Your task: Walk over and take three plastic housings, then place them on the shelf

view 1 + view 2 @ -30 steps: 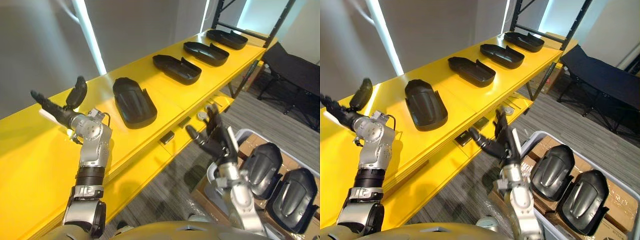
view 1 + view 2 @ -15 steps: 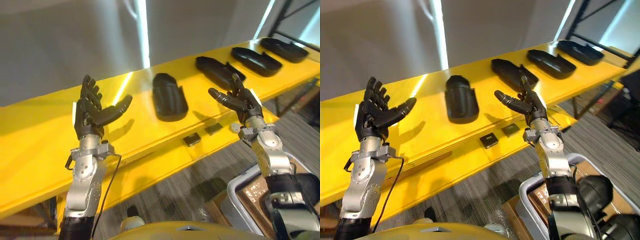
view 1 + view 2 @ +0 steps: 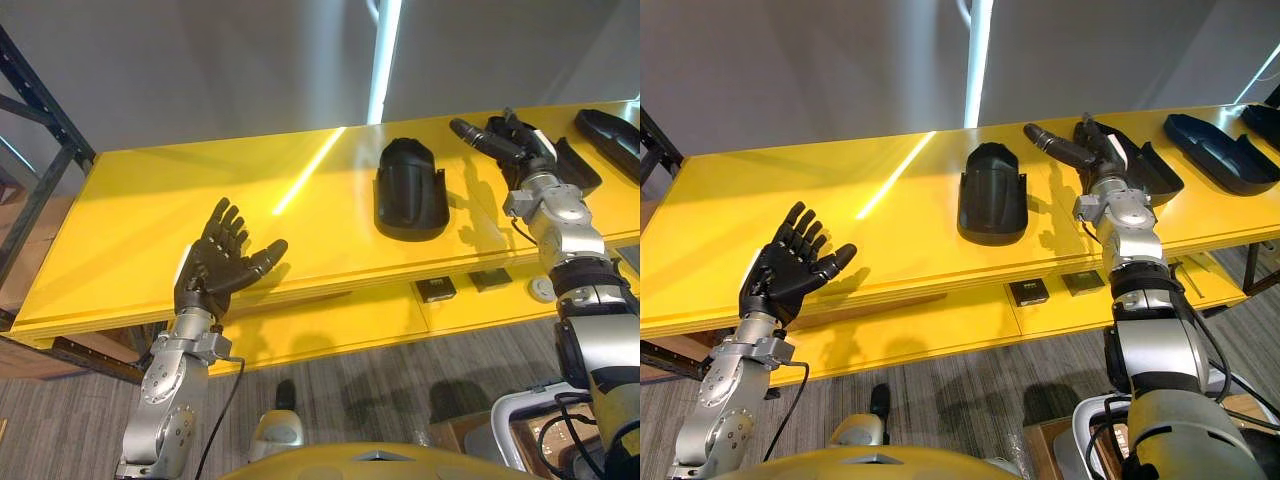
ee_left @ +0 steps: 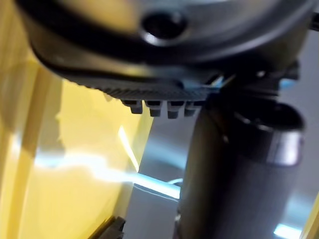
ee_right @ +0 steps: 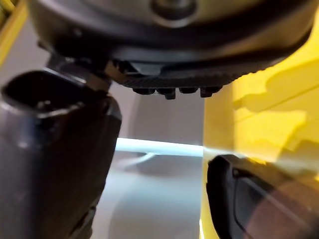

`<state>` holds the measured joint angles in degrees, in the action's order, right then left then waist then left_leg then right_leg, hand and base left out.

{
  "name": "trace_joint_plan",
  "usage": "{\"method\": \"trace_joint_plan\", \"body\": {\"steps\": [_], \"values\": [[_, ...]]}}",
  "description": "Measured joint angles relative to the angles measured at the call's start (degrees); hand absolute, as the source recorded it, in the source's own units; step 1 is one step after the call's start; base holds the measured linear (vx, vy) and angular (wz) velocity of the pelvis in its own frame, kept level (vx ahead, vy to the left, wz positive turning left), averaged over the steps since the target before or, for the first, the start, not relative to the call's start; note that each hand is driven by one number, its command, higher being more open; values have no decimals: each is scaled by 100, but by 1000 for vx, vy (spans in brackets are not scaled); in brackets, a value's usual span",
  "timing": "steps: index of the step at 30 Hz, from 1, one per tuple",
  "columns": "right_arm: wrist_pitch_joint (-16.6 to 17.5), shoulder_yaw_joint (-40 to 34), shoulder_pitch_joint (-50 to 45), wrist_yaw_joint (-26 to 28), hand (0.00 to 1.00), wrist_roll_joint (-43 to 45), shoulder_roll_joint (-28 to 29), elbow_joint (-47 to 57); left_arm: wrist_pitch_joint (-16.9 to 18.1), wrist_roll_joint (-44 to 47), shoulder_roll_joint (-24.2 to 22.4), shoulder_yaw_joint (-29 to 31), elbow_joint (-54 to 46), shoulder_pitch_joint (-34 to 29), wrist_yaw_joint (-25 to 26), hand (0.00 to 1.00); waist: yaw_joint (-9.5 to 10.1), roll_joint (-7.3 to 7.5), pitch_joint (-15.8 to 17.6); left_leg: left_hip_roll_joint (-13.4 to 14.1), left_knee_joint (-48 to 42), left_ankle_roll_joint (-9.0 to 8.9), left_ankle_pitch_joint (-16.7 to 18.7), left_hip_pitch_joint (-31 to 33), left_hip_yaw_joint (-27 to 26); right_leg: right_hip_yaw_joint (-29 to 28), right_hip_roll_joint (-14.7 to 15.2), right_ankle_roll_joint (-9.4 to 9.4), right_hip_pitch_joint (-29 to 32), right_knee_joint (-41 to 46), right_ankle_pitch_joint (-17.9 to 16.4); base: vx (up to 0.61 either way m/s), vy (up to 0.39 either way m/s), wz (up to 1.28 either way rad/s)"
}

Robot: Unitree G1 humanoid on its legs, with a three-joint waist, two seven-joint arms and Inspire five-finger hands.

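Note:
Four black plastic housings lie in a row on the yellow shelf (image 3: pixel 150 210). The nearest housing (image 3: pixel 410 188) sits mid-shelf. A second housing (image 3: pixel 1152 172) lies to its right, partly behind my right hand (image 3: pixel 1092 152), and two more housings lie further right. My right hand hovers open over the shelf between the first two housings, fingers straight, holding nothing. My left hand (image 3: pixel 222 268) is raised open and palm up in front of the shelf's edge, left of the nearest housing, and is also empty. In the right wrist view a housing (image 5: pixel 254 199) shows beyond the hand.
A lower yellow ledge (image 3: pixel 330 320) holds two small black blocks (image 3: pixel 436 289) (image 3: pixel 490 279) and a round white part (image 3: pixel 543 290). A dark rack post (image 3: pixel 40 120) stands at the shelf's left end. A white bin's rim (image 3: pixel 515 420) shows at lower right over grey floor.
The camera has swung left, so the shelf now runs across the view and the bin of housings has mostly dropped out. Both hands stay open and empty; the right hand now hovers over the shelf.

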<state>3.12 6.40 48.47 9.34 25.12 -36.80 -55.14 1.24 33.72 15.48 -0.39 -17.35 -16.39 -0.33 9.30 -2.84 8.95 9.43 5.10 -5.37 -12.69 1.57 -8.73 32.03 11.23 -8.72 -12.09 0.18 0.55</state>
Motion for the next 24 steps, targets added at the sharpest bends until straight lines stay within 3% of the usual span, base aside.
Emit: {"method": "trace_joint_plan", "body": {"steps": [6, 12, 24], "values": [[-269, 206, 626, 275, 100, -240, -12, -745, 95, 213, 79, -75, 368, 17, -55, 100, 60, -4, 149, -32, -5, -1, -18, 104, 115, 127, -7, -10, 0, -15, 3, 28, -21, 11], [-608, 210, 1178, 495, 100, -225, -126, -1081, 386, 447, 80, -106, 365, 38, -223, 100, 152, -117, 444, -46, -18, 7, -46, 195, 225, 215, 16, 5, 76, 134, -94, -3, -7, 8], [-661, 230, 1596, 1138, 100, 88, -169, -1279, 587, 452, 80, -106, 318, 81, -320, 100, 163, -175, 662, -81, -24, 7, -73, 281, 302, 229, 257, -7, 407, 934, -550, -17, -15, 5]]}}
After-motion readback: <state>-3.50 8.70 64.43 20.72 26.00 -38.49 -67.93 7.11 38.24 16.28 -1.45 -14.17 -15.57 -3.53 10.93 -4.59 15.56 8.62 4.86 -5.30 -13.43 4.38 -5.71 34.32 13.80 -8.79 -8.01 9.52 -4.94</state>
